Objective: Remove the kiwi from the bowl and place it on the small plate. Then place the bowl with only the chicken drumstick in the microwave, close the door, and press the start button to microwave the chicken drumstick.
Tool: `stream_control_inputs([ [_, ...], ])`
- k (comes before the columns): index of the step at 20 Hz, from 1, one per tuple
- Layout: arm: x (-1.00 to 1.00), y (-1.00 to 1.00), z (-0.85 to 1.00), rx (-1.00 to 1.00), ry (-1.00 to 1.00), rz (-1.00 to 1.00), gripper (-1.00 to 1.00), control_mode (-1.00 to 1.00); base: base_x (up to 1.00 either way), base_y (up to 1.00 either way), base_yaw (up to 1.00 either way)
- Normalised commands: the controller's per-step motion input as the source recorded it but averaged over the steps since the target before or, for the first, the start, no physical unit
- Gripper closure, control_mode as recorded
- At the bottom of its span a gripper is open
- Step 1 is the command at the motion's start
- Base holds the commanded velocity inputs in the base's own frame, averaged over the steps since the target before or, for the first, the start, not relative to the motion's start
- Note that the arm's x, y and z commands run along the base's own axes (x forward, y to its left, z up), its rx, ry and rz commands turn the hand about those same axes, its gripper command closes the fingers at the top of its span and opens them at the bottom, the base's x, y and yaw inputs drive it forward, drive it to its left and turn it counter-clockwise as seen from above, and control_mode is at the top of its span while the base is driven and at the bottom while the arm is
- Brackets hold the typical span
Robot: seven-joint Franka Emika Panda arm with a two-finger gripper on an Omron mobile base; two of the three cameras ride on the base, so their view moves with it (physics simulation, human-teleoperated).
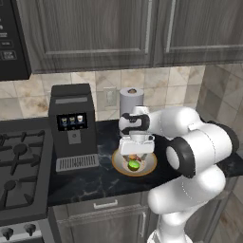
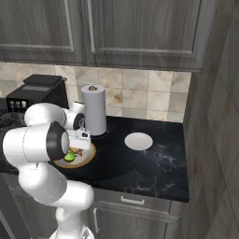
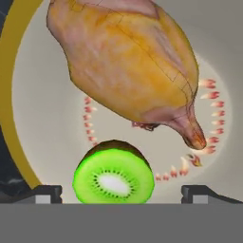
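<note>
First step in hand: the gripper [image 3: 121, 193] hangs wide open and empty over the kiwi [image 3: 113, 174], low centre in the bowl [image 3: 38, 118] (beside the chicken drumstick [image 3: 126, 64]); next, descend and close.

The gripper [image 3: 121, 192] hangs low over the bowl [image 3: 14, 118], jaws spread wide with the kiwi [image 3: 113, 176] between them. The chicken drumstick [image 3: 126, 61] lies just beyond the kiwi, crowding that side. The coffee machine [image 1: 72, 126] flanks the bowl on one side and the paper towel roll [image 2: 94, 109] stands close behind it. Bare counter [image 2: 140, 170] separates the bowl from the small plate [image 2: 138, 141].
</note>
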Motion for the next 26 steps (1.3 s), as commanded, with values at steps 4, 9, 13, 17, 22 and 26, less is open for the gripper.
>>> stream_control_inputs([
  [4, 0.18, 0.0, -0.06, 0.0, 0.08, -0.06, -1.0, -1.0, 0.0, 0.0, 0.0],
  [9, 0.0, 0.0, -0.23, 0.01, 0.0, -0.1, -1.0, -1.0, 0.0, 0.0, 0.0],
  [13, 0.0, 0.0, -0.29, 0.01, 0.0, -0.11, -1.0, -1.0, 0.0, 0.0, 0.0],
  [17, 0.0, 0.0, -0.24, 0.0, 0.0, -0.11, -1.0, -1.0, 0.0, 0.0, 0.0],
  [22, -0.12, 0.02, 0.0, 0.0, 0.0, -0.11, -1.0, -1.0, 0.0, 0.0, 0.0],
  [26, -0.59, 0.02, 0.0, 0.0, 0.0, -0.08, -1.0, -1.0, 0.0, 0.0, 0.0],
])
